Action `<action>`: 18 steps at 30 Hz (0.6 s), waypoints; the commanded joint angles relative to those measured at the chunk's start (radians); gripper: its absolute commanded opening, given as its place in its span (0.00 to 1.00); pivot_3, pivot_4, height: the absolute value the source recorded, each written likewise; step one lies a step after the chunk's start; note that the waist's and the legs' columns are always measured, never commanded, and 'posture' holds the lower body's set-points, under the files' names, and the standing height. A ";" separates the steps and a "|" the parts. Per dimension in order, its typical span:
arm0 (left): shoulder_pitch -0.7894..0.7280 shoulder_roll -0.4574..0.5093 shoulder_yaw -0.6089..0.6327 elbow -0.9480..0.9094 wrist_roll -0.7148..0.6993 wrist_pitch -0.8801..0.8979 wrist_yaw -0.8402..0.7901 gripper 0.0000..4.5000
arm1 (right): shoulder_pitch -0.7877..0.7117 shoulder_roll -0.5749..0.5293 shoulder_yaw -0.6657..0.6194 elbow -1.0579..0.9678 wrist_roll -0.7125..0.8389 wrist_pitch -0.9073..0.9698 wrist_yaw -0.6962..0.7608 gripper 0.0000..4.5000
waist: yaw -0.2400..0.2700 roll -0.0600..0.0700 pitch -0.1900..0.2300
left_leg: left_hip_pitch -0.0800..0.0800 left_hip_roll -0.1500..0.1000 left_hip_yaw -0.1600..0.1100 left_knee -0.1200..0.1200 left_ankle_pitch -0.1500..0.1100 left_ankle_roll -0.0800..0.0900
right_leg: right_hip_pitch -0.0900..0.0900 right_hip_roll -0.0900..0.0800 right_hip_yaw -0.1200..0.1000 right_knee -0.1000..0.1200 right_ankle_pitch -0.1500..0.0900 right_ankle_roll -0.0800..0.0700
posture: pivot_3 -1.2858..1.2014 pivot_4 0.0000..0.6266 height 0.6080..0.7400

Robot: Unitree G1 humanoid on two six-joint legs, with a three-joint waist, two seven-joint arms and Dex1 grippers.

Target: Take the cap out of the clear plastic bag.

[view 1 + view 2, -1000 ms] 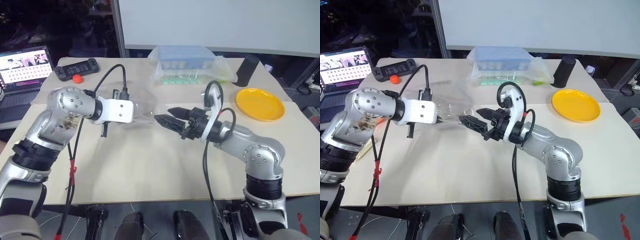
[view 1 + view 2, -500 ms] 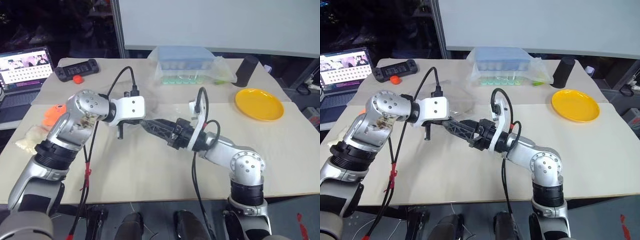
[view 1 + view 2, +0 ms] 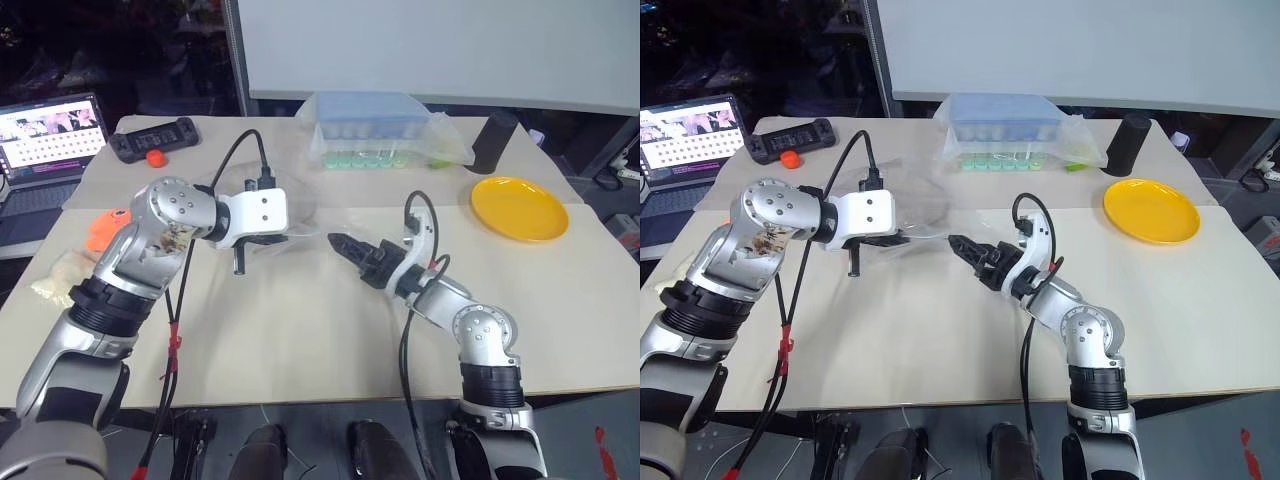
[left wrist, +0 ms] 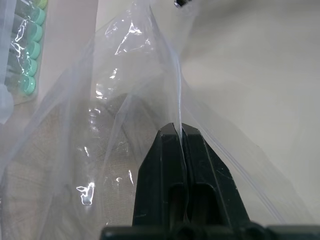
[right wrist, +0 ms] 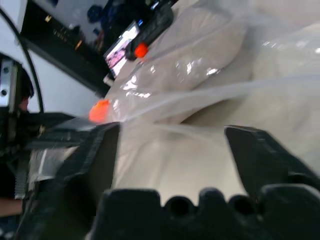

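The clear plastic bag (image 3: 296,203) lies crinkled on the table between my arms. My left gripper (image 4: 178,129) is shut on a fold of the bag's film at its edge. The cap (image 4: 55,155), beige fabric, shows through the plastic beyond the left fingers, still inside the bag. It also appears as a pale dome (image 5: 200,47) under the shiny film in the right wrist view. My right gripper (image 3: 337,241) points at the bag's near side from the right, just short of the left gripper. Its fingers (image 5: 95,165) stand open, with only the bag's film ahead of them.
A blue-lidded box in clear wrap (image 3: 372,125) stands at the back, with a black cylinder (image 3: 492,140) and a yellow plate (image 3: 520,208) to its right. A laptop (image 3: 45,135), a black controller (image 3: 152,137), an orange object (image 3: 105,228) and a small bag of white grains (image 3: 62,272) sit at the left.
My right gripper reached in close to the left gripper, then drew back to the right and sank lower; its fingers look closer together. The left gripper kept its pinch on the bag.
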 commanded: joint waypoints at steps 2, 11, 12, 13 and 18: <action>-0.022 0.011 0.031 -0.035 0.002 0.008 0.010 0.00 | -0.043 0.012 -0.026 0.039 -0.027 -0.063 0.031 0.45 | 0.001 0.000 0.000 | 0.000 0.000 0.000 0.000 0.000 0.000 | 0.000 0.000 0.000 0.000 0.000 0.000 | 0.52 0.24 1.00; -0.066 -0.003 0.027 -0.024 0.001 0.013 0.012 0.00 | -0.118 0.058 0.027 0.229 -0.174 -0.164 0.105 0.00 | 0.000 0.000 0.000 | 0.000 0.000 0.000 0.000 0.000 0.000 | 0.000 0.000 0.000 0.000 0.000 0.000 | 0.52 0.24 1.00; -0.070 -0.004 0.027 -0.021 0.001 0.012 0.014 0.00 | -0.124 0.063 0.034 0.249 -0.190 -0.176 0.113 0.00 | 0.000 0.000 0.000 | 0.000 0.000 0.000 0.000 0.000 0.000 | 0.000 0.000 0.000 0.000 0.000 0.000 | 0.52 0.24 1.00; -0.075 -0.007 0.026 -0.019 0.001 0.012 0.015 0.00 | -0.131 0.070 0.042 0.268 -0.207 -0.187 0.122 0.00 | -0.001 0.000 0.000 | 0.000 0.000 0.000 0.000 0.000 0.000 | 0.000 0.000 0.000 0.000 0.000 0.000 | 0.52 0.24 1.00; -0.088 -0.017 0.026 0.003 0.007 -0.004 0.027 0.00 | -0.126 0.050 0.176 0.232 -0.287 -0.127 0.194 0.00 | 0.000 0.000 0.000 | 0.000 0.000 0.000 0.000 0.000 0.000 | 0.000 0.000 0.000 0.000 0.000 0.000 | 0.52 0.24 1.00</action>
